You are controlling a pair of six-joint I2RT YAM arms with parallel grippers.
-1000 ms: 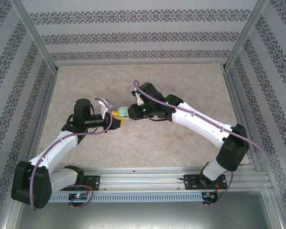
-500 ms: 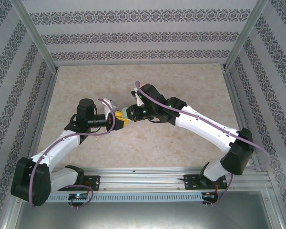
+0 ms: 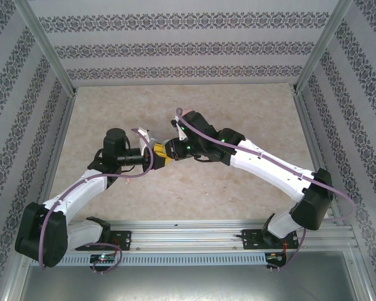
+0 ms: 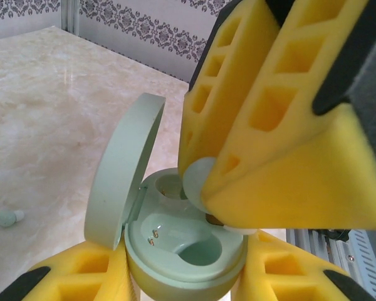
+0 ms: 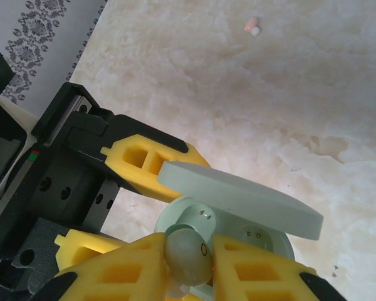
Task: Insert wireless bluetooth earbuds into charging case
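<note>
- Far left in your left wrist view, a loose mint bud (image 4: 6, 217) lies on the table (image 4: 50, 113), well apart from everything else.
- Your left gripper (image 4: 182, 273) is squeezed down on the case (image 4: 175, 257). There's a yellow finger on each side of the body, and it holds the case up off the table with the opening facing up.
- The lid (image 4: 122, 169) is swung open and stands on the case's left side in that view.
- The near well (image 4: 197, 251) is empty, with two small pins showing next to it.
- Your right gripper (image 5: 191, 276) is nipped almost closed on a mint bud (image 5: 187, 251), with just the fingertips on it.
- That bud sits right at the mouth of the far well, up against the case rim. Can't tell if it's actually touching the well or just over it.
- In the top view your two grippers meet nose to nose around mid-table, left arm reaching in from the left and right arm from the right.
- A pink bud (image 5: 252, 26) lies on the table near the top of your right wrist view, well away from the case.
</note>
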